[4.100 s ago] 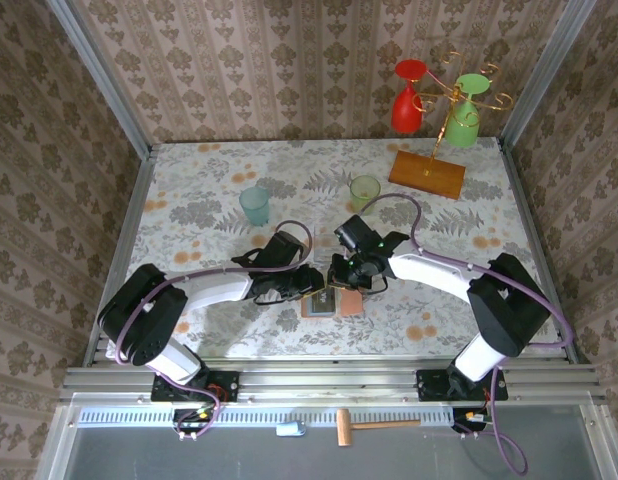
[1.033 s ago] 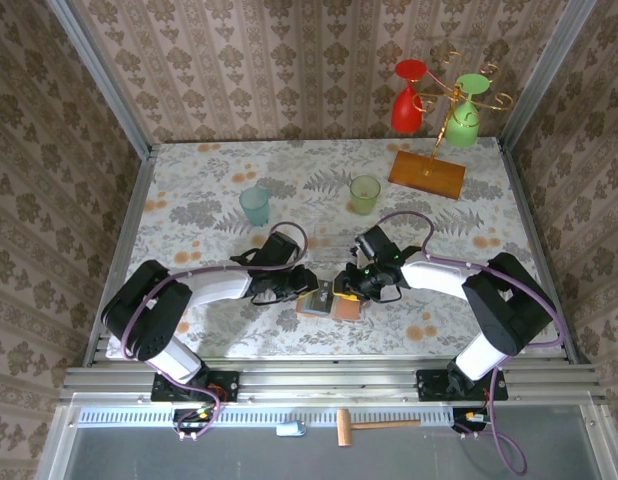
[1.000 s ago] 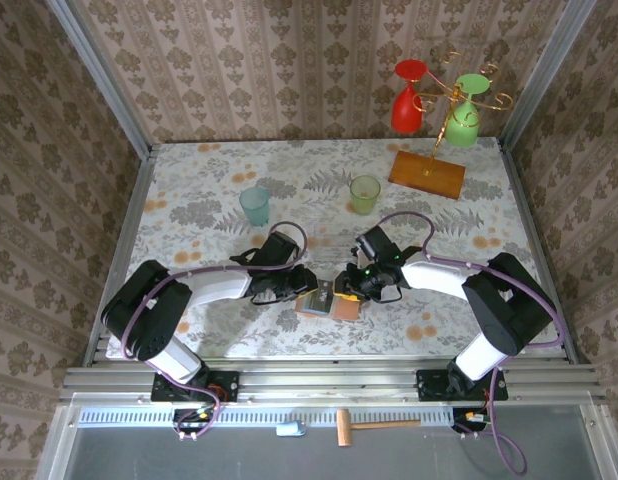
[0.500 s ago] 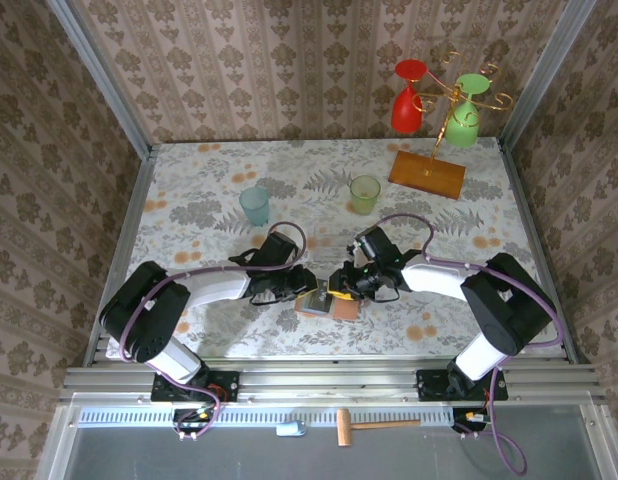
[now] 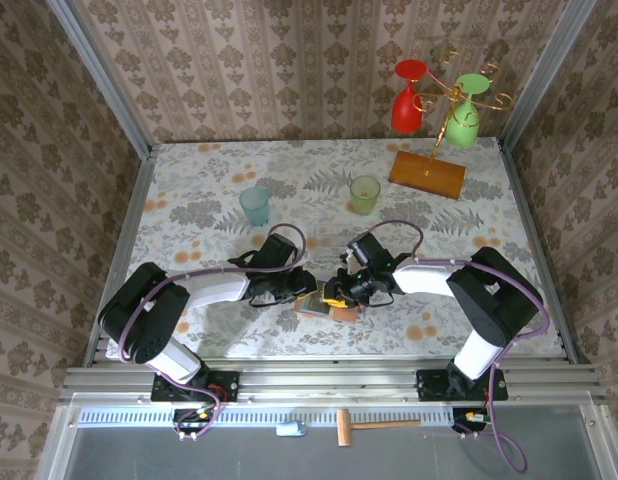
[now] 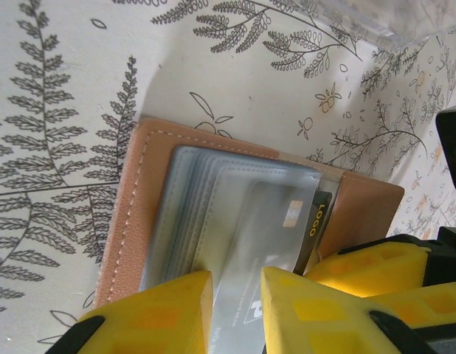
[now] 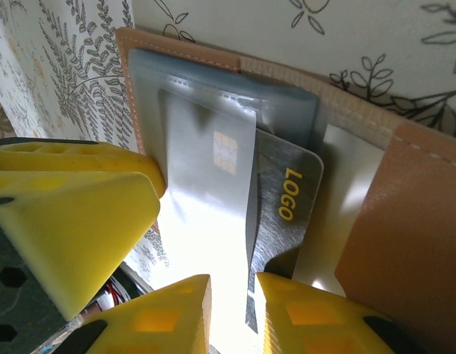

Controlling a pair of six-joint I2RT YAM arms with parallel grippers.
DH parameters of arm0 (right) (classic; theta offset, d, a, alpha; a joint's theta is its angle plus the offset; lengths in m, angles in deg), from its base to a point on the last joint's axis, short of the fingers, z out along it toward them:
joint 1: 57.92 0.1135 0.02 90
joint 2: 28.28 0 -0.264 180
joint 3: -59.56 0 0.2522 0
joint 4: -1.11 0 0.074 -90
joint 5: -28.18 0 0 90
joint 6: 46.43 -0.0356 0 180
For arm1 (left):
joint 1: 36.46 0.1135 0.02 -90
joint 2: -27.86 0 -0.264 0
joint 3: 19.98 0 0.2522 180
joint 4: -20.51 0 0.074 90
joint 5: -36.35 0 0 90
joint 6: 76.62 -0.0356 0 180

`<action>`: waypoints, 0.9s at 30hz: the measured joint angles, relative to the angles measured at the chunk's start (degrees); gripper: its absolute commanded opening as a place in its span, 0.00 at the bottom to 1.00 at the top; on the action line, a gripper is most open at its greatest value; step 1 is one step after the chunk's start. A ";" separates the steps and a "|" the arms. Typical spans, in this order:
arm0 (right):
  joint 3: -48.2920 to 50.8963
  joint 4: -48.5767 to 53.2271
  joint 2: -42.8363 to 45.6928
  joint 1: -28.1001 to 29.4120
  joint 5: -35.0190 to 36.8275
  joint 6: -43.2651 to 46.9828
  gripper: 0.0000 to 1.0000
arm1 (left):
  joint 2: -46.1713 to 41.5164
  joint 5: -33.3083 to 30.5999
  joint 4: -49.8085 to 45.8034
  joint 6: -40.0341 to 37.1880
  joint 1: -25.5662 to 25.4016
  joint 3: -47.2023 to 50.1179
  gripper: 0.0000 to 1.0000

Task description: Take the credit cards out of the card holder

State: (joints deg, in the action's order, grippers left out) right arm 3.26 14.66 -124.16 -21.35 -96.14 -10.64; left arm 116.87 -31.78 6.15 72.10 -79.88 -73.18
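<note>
The card holder (image 5: pixel 341 312) is lying open on the flowered table (image 5: pixel 439 250) near its front edge, midway between the two arms, in the overhead view. The left gripper (image 5: pixel 307 291) is reaching onto it from the left and the right gripper (image 5: pixel 336 293) from the right, the two almost meeting above it. In the left wrist view, the holder's salmon cover (image 6: pixel 128 206) is framing grey pockets, and the credit cards (image 6: pixel 276 221) are sitting in them (a pale one with a chip, and a dark one marked LOGO peeking out beside it). The left gripper's fingers (image 6: pixel 169 310) are standing narrowly apart with a grey sleeve running between them; whether they are clamping it, I cannot tell. In the right wrist view, the dark card (image 7: pixel 287 195) is sticking out from under the pale card (image 7: pixel 206 169), and its lower edge is passing into the narrow gap of the right gripper (image 7: pixel 234 284); a firm pinch cannot be made out.
</note>
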 measured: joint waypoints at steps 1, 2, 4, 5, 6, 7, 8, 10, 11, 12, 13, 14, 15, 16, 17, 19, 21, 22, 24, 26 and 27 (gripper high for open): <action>-0.11 0.22 0.00 0.02 0.07 0.04 0.23 | -0.04 0.00 0.00 -0.02 0.00 0.04 0.25; -0.26 0.50 0.00 0.04 0.26 0.15 0.24 | -0.04 0.00 0.02 -0.02 -0.02 0.04 0.25; -0.63 1.31 0.00 0.07 0.74 0.37 0.24 | -0.04 0.00 0.02 -0.02 -0.04 0.04 0.25; -0.87 1.90 0.00 0.07 0.98 0.48 0.24 | -0.04 0.00 0.02 -0.02 -0.04 0.04 0.25; -1.05 2.25 0.00 0.07 1.14 0.61 0.24 | -0.04 0.00 0.02 -0.02 -0.04 0.04 0.25; -1.16 2.60 0.00 0.07 1.33 0.70 0.24 | -0.04 0.00 0.00 -0.02 -0.04 0.04 0.25; -1.29 2.97 0.02 0.07 1.40 0.92 0.24 | -0.04 0.00 0.00 -0.02 -0.04 0.04 0.25; -1.40 3.52 0.02 0.07 1.60 1.36 0.24 | -0.04 0.00 0.00 -0.02 -0.04 0.04 0.25; -1.42 3.72 0.04 0.07 1.75 1.53 0.24 | -0.04 0.00 0.00 -0.02 -0.04 0.04 0.25; -1.44 3.87 0.09 0.07 1.84 1.55 0.24 | -0.04 0.00 0.00 -0.02 -0.04 0.04 0.25; -1.44 3.96 0.15 0.07 1.97 1.57 0.24 | -0.04 0.00 0.00 -0.02 -0.04 0.04 0.25; -1.46 4.22 0.31 0.07 2.03 1.57 0.24 | -0.04 0.00 0.00 -0.02 -0.04 0.04 0.25; -1.51 4.52 0.46 0.07 2.16 1.57 0.24 | -0.07 0.00 -0.02 -0.02 -0.04 0.04 0.25; -1.55 4.79 0.59 0.07 2.19 1.57 0.24 | -0.13 0.00 -0.04 -0.02 -0.04 0.04 0.25; -1.57 5.05 0.76 0.07 2.23 1.57 0.24 | -0.20 -0.02 -0.13 -0.02 -0.04 0.04 0.25; -1.62 5.57 1.18 0.07 2.45 1.60 0.25 | -0.26 0.00 -0.26 -0.02 -0.04 0.04 0.25; -1.62 6.43 2.05 0.07 2.62 1.57 0.24 | -0.26 -0.02 -0.28 -0.02 -0.04 0.04 0.25; -1.62 6.69 2.47 0.07 2.69 1.57 0.24 | -0.26 -0.02 -0.26 -0.02 -0.04 0.04 0.25; -1.62 7.21 3.69 0.04 3.02 1.57 0.24 | -0.26 -0.02 -0.28 -0.02 -0.04 0.04 0.25; -1.62 7.56 4.81 -0.07 3.32 1.57 0.24 | -0.28 -0.02 -0.37 -0.02 -0.04 0.04 0.25; -1.62 7.74 5.33 -0.20 3.54 1.57 0.24 | -0.37 -0.02 -0.46 -0.02 -0.04 0.07 0.25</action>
State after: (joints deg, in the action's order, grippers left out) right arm 1.64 22.40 -118.83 -21.54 -92.60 -9.07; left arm 116.50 -31.80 5.69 72.08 -79.92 -73.12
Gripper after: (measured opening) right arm 0.244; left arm 0.252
